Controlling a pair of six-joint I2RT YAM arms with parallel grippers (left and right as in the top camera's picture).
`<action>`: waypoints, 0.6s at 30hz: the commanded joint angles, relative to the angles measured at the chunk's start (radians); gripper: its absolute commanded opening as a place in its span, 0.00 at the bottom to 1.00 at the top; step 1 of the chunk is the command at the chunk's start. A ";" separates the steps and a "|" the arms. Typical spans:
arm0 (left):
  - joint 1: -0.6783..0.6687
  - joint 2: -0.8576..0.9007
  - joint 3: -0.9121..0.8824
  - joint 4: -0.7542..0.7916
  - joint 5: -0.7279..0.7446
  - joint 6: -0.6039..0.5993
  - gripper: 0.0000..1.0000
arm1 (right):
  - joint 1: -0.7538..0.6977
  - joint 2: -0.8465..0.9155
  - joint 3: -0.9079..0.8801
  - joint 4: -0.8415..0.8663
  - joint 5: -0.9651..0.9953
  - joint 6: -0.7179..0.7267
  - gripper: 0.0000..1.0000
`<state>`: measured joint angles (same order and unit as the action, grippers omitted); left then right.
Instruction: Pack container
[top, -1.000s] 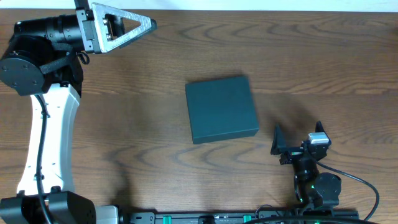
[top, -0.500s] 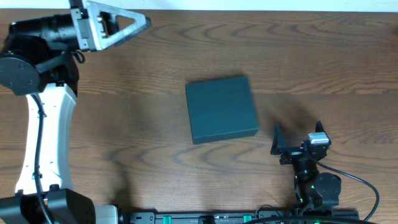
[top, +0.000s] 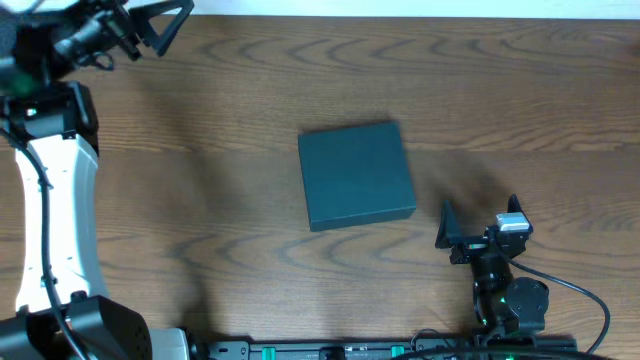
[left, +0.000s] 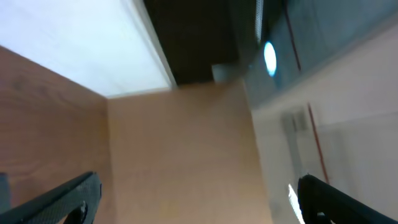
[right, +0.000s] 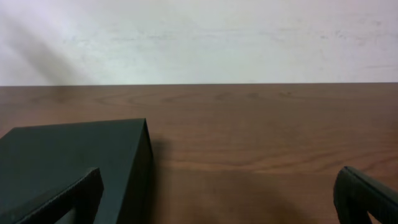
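Note:
The container (top: 357, 175) is a dark teal-green box lying shut in the middle of the wooden table. In the right wrist view its top and side fill the lower left (right: 68, 162). My right gripper (top: 480, 215) sits low, just right of and in front of the container. It is open and empty, with a finger in each lower corner of its own view (right: 217, 202). My left gripper (top: 160, 25) is at the table's far left corner, far from the container. Its fingers are wide apart and empty (left: 199, 199), and its blurred view shows no container.
My left arm's white link (top: 55, 210) runs along the table's left side. The far table edge (top: 400, 15) meets a white wall. A black base rail with green lights (top: 350, 350) lies along the front edge.
My left arm has swung up and to the left, and its gripper has turned at the far left corner. The right arm and the container have not moved.

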<state>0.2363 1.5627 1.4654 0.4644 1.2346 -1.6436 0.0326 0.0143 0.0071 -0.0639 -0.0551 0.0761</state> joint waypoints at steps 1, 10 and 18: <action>-0.026 -0.013 0.011 -0.169 -0.230 0.334 0.99 | 0.014 -0.009 -0.002 -0.004 0.006 0.013 0.99; -0.122 -0.173 0.011 -0.583 -0.684 0.894 0.99 | 0.014 -0.009 -0.002 -0.004 0.006 0.013 0.99; -0.218 -0.391 0.011 -0.843 -1.007 1.349 0.99 | 0.014 -0.009 -0.002 -0.004 0.006 0.013 0.99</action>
<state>0.0425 1.2274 1.4670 -0.3328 0.4236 -0.5697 0.0326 0.0124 0.0071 -0.0639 -0.0525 0.0761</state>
